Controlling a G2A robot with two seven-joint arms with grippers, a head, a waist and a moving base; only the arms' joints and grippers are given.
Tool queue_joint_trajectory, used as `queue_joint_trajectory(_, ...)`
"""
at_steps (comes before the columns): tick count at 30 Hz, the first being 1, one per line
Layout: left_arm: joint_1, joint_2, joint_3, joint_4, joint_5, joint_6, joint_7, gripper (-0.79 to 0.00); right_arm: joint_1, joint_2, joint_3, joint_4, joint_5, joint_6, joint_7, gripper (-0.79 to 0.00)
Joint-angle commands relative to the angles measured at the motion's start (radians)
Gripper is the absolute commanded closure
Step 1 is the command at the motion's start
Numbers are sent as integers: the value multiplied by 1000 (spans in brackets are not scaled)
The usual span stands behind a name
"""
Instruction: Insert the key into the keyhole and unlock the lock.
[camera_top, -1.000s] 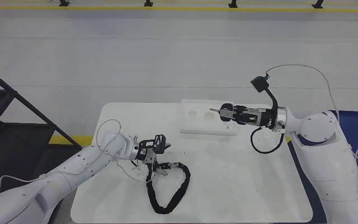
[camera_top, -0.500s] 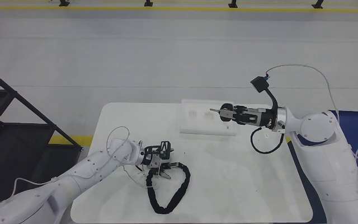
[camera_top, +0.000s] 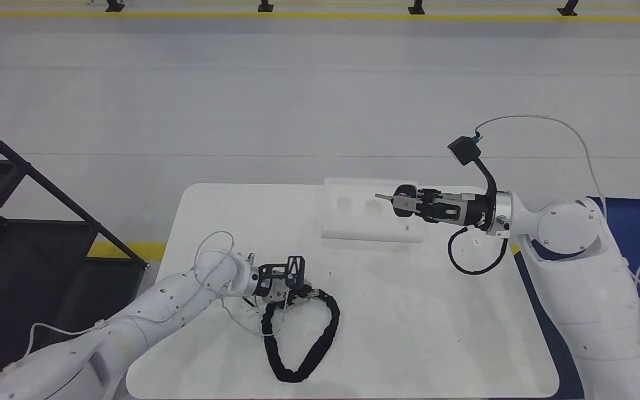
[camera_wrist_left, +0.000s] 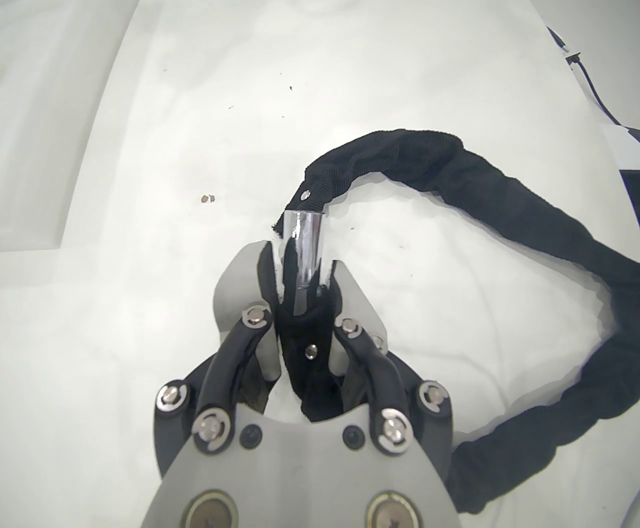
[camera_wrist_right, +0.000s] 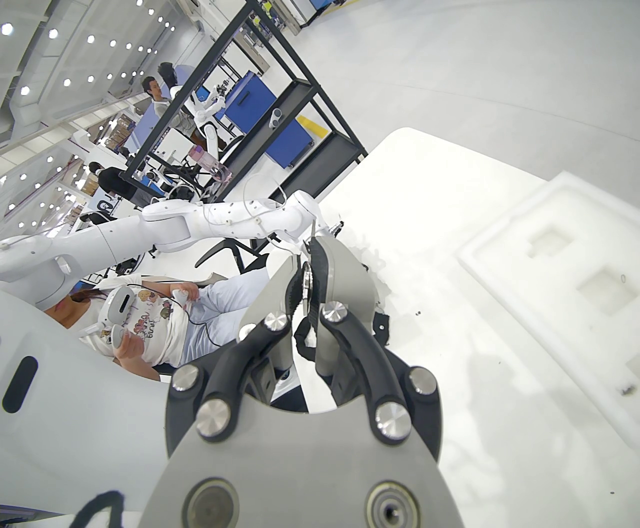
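- The left claw (camera_wrist_left: 300, 272) is closing on one end of the lock (camera_wrist_left: 505, 180). A shiny chrome cylinder (camera_wrist_left: 304, 250) sticks out between its fingertips.
- The grey fingers cover most of the part between them, and I cannot make out the keyhole.
- The lock is a chain in a black woven sleeve, riveted at each end. It lies in a loose loop on the worktop (camera_top: 450, 330), and the left wrist view cuts off part of the loop.
- The right claw (camera_wrist_right: 307, 260) is pinched shut on the key (camera_top: 383, 197). A thin metal blade pokes past the fingertips, and the fingers hide most of the key's head.
- The key is held over the tray (camera_top: 350, 222), well apart from the lock.
- The tray is white foam with shallow square recesses.
- The worktop is white and smooth, with rounded corners and a few dark specks.
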Motion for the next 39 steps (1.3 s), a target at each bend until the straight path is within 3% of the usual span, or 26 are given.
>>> queue_joint_trajectory(1, 2, -2, -6, -3, 7, -6, -1, 0, 0, 0, 0, 0, 0, 0, 0, 0)
queue_joint_trajectory(11, -3, 5, -76, -48, -29, -52, 45, 0, 0, 0, 0, 0, 0, 0, 0, 0)
queue_joint_trajectory(22, 5, 47, -195, -110, -157, -171, 192, 0, -10, 2, -28, -28, -44, 28, 37, 0)
queue_joint_trajectory(25, 2, 53, -185, -130, -203, -171, 244, 0, 8, 6, -65, -64, -94, 88, 134, 0)
queue_joint_trajectory(39, -120, 57, -13, -155, -418, -171, 476, 0, 12, 27, -73, -213, -133, 257, 250, 0)
